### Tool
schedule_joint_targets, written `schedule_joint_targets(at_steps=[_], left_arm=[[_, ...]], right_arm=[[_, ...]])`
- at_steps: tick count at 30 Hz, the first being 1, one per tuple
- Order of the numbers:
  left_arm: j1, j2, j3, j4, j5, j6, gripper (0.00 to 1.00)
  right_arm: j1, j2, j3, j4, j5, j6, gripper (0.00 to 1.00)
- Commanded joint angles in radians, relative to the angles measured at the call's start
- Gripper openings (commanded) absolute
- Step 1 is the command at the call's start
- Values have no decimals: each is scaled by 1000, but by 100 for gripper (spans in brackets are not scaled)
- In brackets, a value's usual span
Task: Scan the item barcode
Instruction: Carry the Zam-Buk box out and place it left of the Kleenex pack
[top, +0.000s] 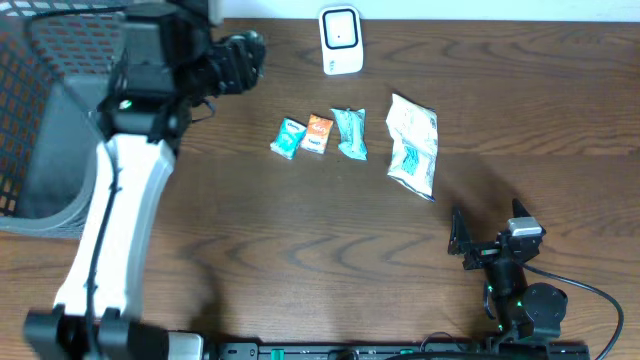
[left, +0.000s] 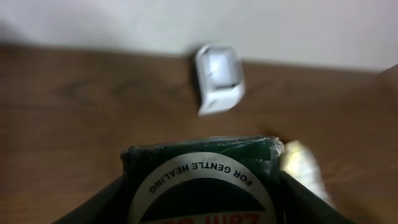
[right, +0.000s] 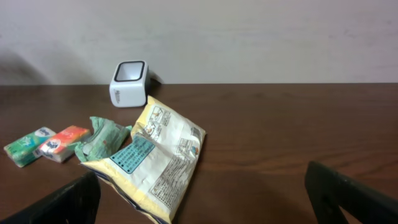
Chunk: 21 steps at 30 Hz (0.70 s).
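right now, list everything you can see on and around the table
barcode scanner: 1, white, far edge, centre
green package: 1, dark green with a white label, in the left gripper
teal packet: 1, teal, left end of the mid-table row
orange packet: 1, orange, beside the teal packet
crumpled wrapper: 1, teal-green, right of the orange packet
snack bag: 1, white-yellow, right end of the row
mesh basket: 1, grey, far left
table: 1, dark wood
left gripper: 1, black, closed on the green package, left of the scanner
right gripper: 1, black, open, empty, near right
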Motion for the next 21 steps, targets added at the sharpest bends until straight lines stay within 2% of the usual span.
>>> schedule_joint_targets(at_steps=[1, 11, 13, 15, 21], left_arm=[[-6, 93, 0, -29, -144, 85, 49], [-6, 364, 0, -23, -143, 171, 49], [-6, 406, 0, -16, -143, 172, 53], [-6, 437, 0, -12, -150, 175, 58], [-5, 475, 0, -5, -201, 174, 58]], right_arm=[[-6, -5, -1, -5, 0, -12, 99], [-6, -5, -1, -5, 0, -12, 99], [-6, -5, -1, -5, 0, -12, 99], [-6, -5, -1, -5, 0, -12, 99], [-6, -5, -1, -5, 0, -12, 99]])
